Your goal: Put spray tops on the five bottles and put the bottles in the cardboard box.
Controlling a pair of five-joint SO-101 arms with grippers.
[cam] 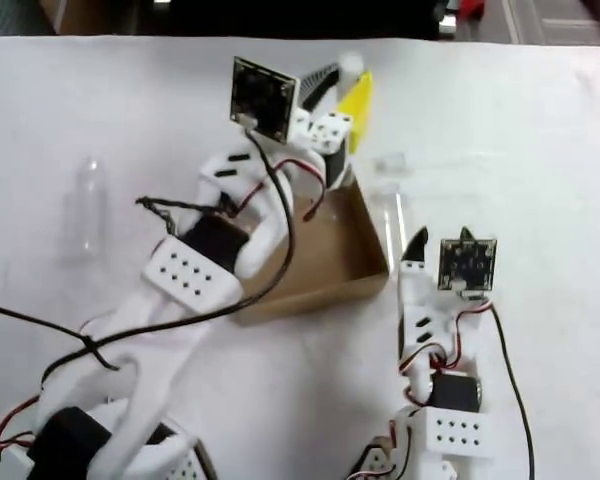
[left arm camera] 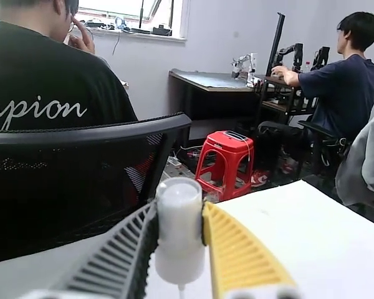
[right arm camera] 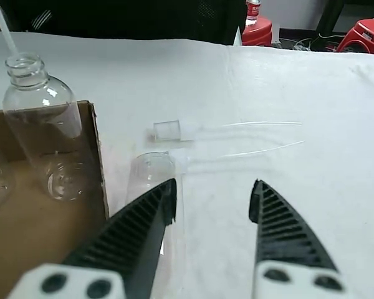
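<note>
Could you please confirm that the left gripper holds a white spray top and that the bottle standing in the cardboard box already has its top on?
Not quite. The bottle standing in the cardboard box has a bare, open neck with no top on it, as the right wrist view shows. The rest holds: the left gripper does hold a white spray top.

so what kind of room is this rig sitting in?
Probably a robotics lab or shared office, not a home. Behind the table there is a mesh chair, a desk carrying what look like more small arms, and a red stool.
</note>
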